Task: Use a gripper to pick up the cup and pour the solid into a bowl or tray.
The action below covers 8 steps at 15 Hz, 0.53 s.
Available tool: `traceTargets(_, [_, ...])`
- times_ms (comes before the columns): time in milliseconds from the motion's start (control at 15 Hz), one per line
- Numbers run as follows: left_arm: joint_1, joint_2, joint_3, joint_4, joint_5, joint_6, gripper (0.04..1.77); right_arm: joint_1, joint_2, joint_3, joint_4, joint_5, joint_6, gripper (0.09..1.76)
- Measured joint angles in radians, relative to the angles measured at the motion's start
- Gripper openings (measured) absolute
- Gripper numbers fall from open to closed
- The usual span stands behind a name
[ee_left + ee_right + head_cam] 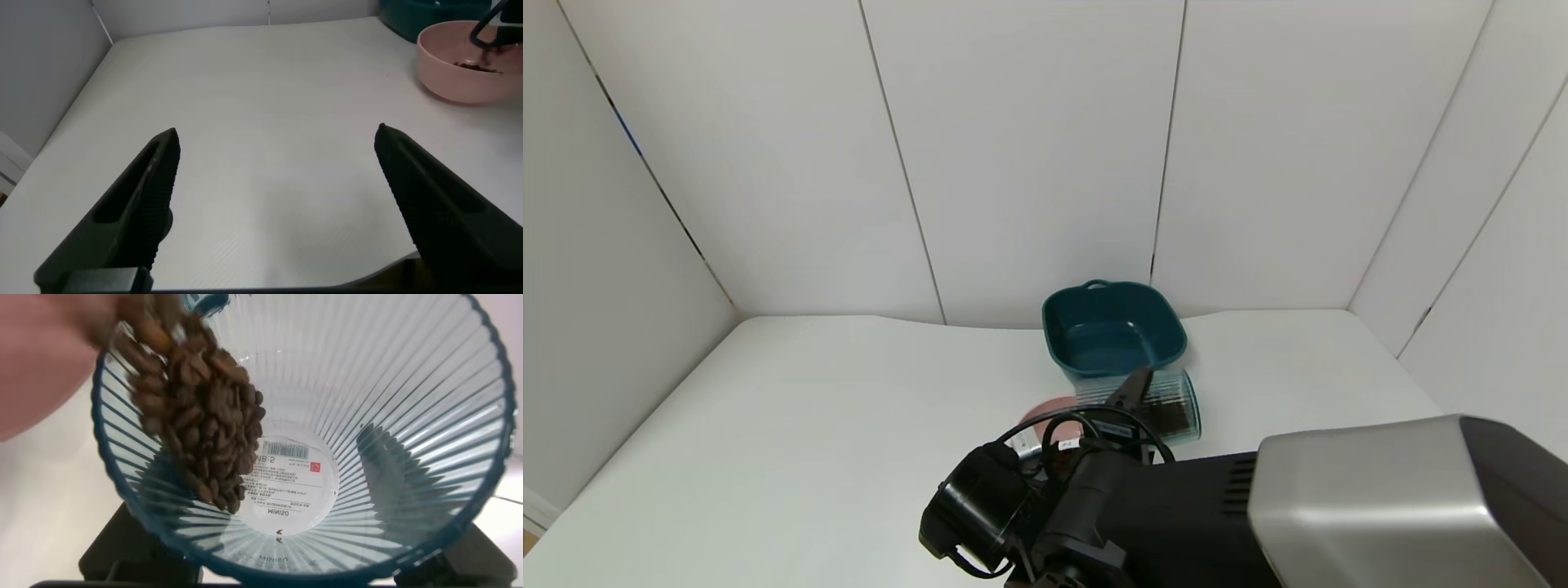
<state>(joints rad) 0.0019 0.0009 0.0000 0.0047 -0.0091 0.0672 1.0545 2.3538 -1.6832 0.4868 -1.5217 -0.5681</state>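
Note:
My right gripper is shut on the ribbed pale-blue cup, which it holds tipped on its side above the table. The cup's mouth faces the pink bowl, mostly hidden behind the arm in the head view. In the right wrist view the brown bean-like solid slides along the cup wall and over its rim toward the bowl. In the left wrist view some of the solid lies in the bowl. My left gripper hangs open over bare table, well away from the bowl.
A dark teal squarish dish with handles stands just behind the cup, near the back wall. White panels close off the back and both sides of the white table. The right arm's grey and black body fills the lower right of the head view.

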Motion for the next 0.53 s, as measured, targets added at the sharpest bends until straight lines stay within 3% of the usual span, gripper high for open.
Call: traceTargets(533, [0.0, 0.0, 0.0, 0.0, 0.0, 0.0, 1.72, 0.001, 0.014, -0.017, 0.005, 0.0, -0.005, 1.32])
